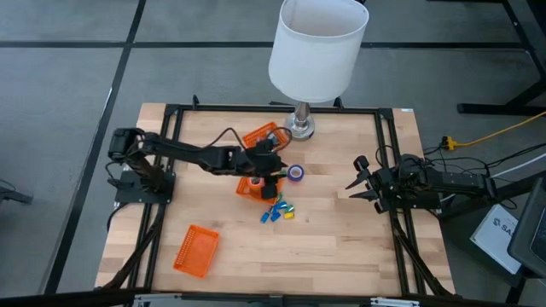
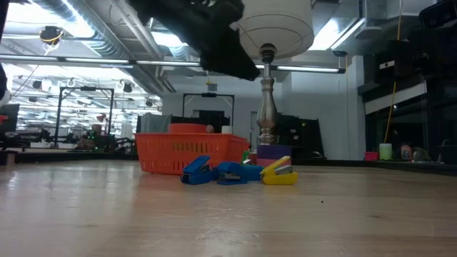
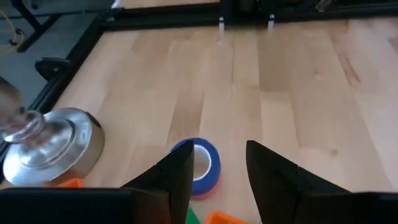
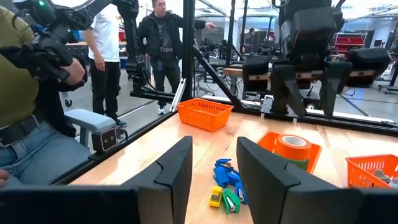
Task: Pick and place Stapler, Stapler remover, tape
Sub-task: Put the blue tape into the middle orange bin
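High view: the left gripper (image 1: 271, 177) hovers, fingers apart and empty, over an orange basket (image 1: 250, 186) beside the purple tape (image 1: 296, 173) on the worktop; a careless descent could snag the lamp (image 1: 300, 126); right gripper (image 1: 358, 182) waits open

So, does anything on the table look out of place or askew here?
One orange basket sits skewed near the front left, away from the others. Small staplers lie in a loose heap on bare wood, and a purple tape roll lies apart.
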You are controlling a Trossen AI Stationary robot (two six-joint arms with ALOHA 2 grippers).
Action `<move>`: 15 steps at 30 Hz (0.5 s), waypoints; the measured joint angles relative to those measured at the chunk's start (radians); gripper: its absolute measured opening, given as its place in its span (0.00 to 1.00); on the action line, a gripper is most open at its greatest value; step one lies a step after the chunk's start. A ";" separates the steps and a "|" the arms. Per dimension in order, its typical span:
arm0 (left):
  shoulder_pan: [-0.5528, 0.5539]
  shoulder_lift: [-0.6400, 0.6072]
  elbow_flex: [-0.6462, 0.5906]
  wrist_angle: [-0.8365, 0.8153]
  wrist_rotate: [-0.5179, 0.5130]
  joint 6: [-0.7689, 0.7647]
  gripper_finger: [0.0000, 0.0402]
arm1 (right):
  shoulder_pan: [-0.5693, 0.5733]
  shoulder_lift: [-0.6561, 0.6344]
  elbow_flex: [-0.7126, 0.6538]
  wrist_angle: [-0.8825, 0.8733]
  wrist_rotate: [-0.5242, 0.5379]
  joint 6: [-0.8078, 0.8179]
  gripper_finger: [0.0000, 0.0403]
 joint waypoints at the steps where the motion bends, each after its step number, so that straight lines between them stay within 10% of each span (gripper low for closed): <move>1: 0.000 0.016 0.010 -0.006 0.001 0.006 0.35 | 0.000 0.000 0.000 0.000 0.000 0.000 0.32; 15: 0.034 0.290 0.262 -0.017 0.052 0.111 0.35 | 0.000 0.000 0.000 0.000 0.000 0.000 0.32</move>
